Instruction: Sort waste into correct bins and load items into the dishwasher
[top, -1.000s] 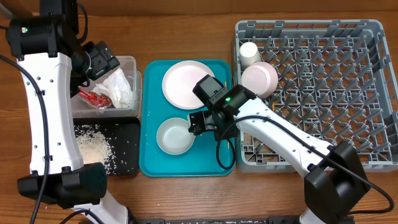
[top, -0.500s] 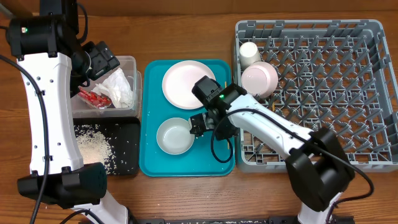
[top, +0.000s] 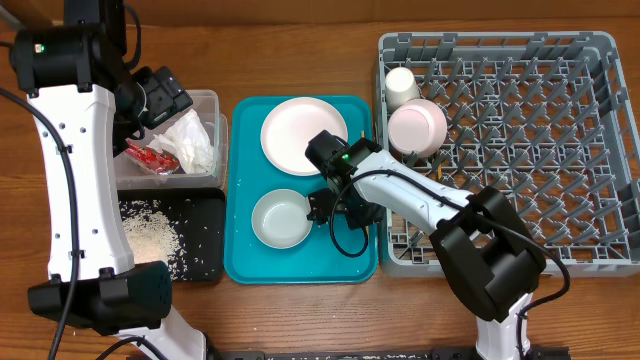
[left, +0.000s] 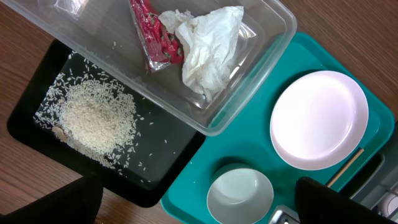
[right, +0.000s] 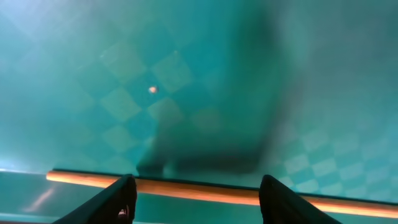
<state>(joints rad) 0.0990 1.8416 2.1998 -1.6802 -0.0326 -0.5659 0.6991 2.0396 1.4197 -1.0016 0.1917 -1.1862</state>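
The white napkin (top: 190, 140) and red wrapper (top: 150, 158) lie in the clear tub (top: 207, 100). The rice (top: 150, 238) lies in the black tray (top: 205, 215). The pink plate (top: 303, 135) and whitish bowl (top: 281, 218) sit on the teal tray. The cream cup (top: 402, 85) and pink bowl (top: 417, 125) stand in the grey rack (top: 520, 150). My right gripper (top: 335, 207) is open, low over the tray just right of the whitish bowl. Its fingers (right: 198, 180) are both over a wooden chopstick (right: 186, 188). My left gripper (left: 199, 182) is open and empty, high above the tub.
The teal tray (top: 245, 260) lies between the two bins and the rack. In the left wrist view the chopstick (left: 346, 167) lies along the tray's right side by the plate (left: 318, 119). Wooden tabletop surrounds everything.
My right arm has folded in closer to the tray, and its gripper has moved down beside the whitish bowl. The left arm has not moved.
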